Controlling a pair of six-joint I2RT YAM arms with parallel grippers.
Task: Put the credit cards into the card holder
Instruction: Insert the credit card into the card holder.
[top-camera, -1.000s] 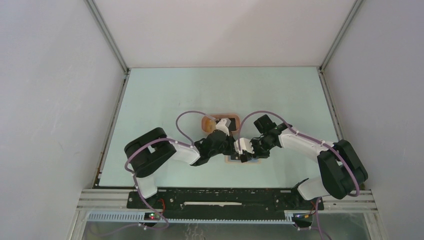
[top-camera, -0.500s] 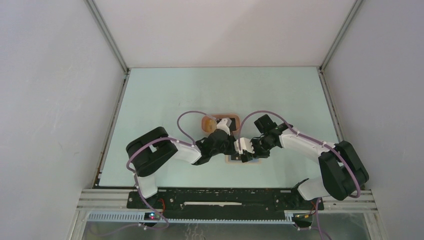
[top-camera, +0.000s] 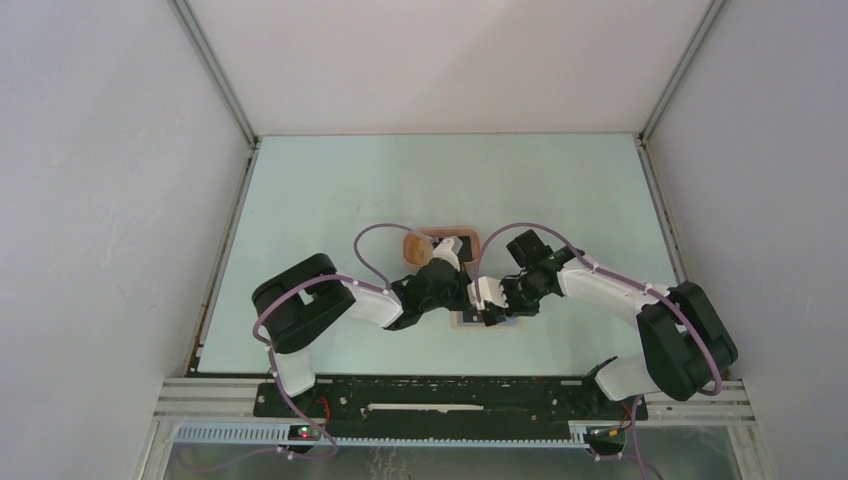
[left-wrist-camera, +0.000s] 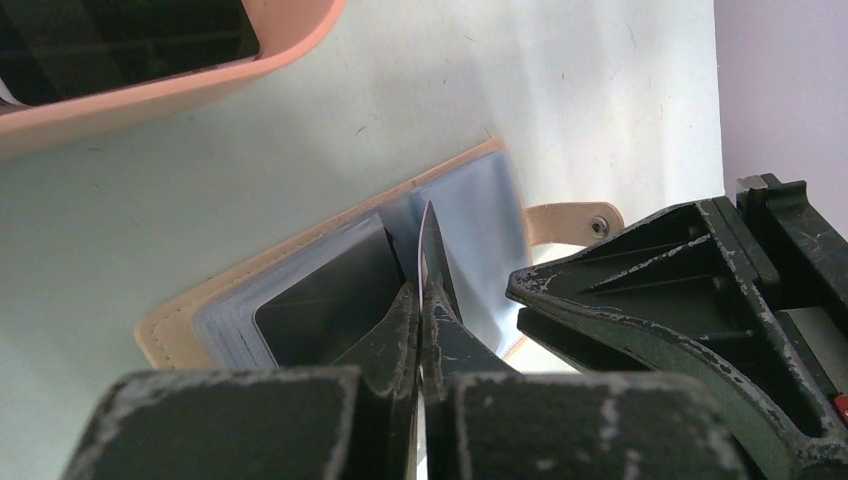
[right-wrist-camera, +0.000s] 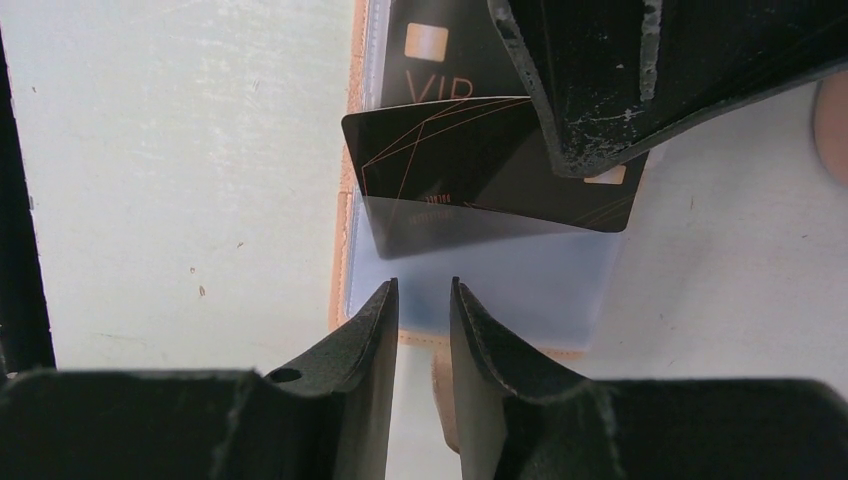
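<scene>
Near the table's middle, the left gripper (left-wrist-camera: 420, 292) is clamped on a black card (right-wrist-camera: 470, 185), its long axis across the push, partly inside the open card holder (right-wrist-camera: 480, 300); the pocket lies rightward; the right gripper (right-wrist-camera: 421, 290), jaws slightly apart, is there.

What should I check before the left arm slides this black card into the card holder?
1. Left gripper shut on the black card: ok.
2. Card's leading edge inside the clear sleeve: ok.
3. Card square to the sleeve: not ok, slightly skewed.
4. Card holder lying open on the table: ok.
5. Right gripper pinning the holder: cannot tell; jaws apart at the sleeve's edge.
</scene>
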